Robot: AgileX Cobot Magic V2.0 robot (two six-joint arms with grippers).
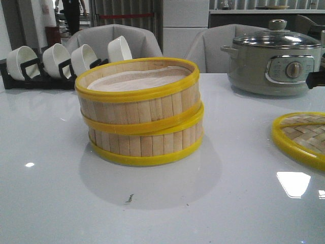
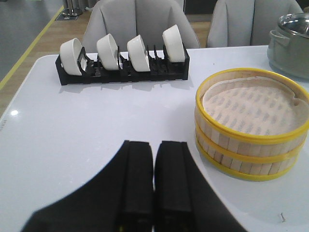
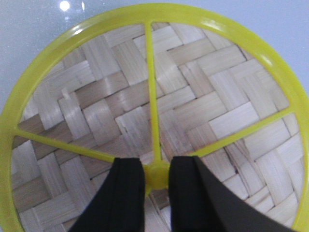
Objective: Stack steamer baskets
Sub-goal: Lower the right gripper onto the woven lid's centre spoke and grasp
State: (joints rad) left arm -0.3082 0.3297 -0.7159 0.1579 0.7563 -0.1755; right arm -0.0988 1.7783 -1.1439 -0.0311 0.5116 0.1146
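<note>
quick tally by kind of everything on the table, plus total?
Round bamboo-slat steamer baskets with yellow rims, stacked: 2 (top, bottom)
Flat woven-bamboo lid with yellow rim: 1
Grey electric pot with glass lid: 1
Black dish rack: 1
White ceramic bowls in the rack: 4 ()
Total: 9

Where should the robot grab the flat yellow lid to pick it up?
Probably at the small yellow hub in the middle of the lid, coming straight down from above. The lid lies flat on the table, and three spokes meet there. The right gripper already straddles it.
</note>
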